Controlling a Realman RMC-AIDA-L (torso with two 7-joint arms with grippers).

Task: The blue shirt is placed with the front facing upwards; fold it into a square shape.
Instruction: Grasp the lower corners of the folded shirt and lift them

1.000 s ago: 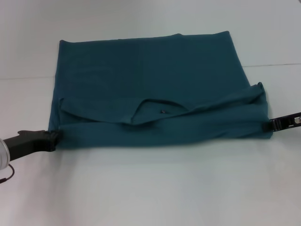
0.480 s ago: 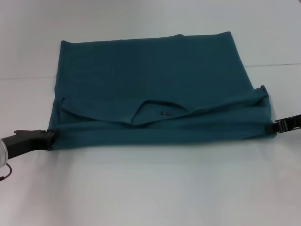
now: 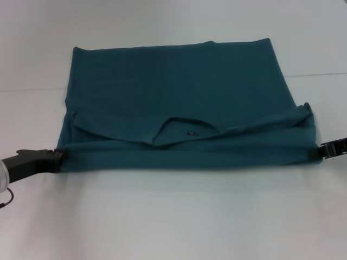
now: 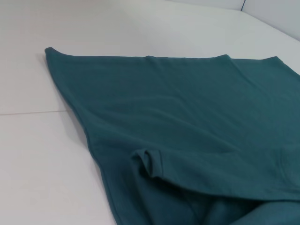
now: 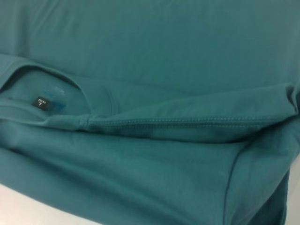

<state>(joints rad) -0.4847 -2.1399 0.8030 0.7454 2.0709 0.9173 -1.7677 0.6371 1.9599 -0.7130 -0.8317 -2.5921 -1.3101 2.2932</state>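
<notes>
The blue shirt (image 3: 179, 97) lies flat on the white table, its plain teal side up. The neck opening with a small dark label (image 3: 190, 131) sits near the front fold. My left gripper (image 3: 58, 156) is shut on the shirt's near left corner. At the near right corner, my right gripper (image 3: 319, 152) is shut on the cloth. The front edge is stretched straight between them. The left wrist view shows the shirt (image 4: 187, 117) spread out with a folded sleeve edge. The right wrist view shows the shirt (image 5: 154, 47) in layers, with the neck label (image 5: 41, 102).
The white table (image 3: 173, 216) stretches in front of the shirt and on both sides. A faint seam line (image 3: 32, 88) crosses the tabletop behind the left arm.
My right gripper has moved to the right with the shirt corner, and the left one drew slightly left. The near edge has stayed taut.
</notes>
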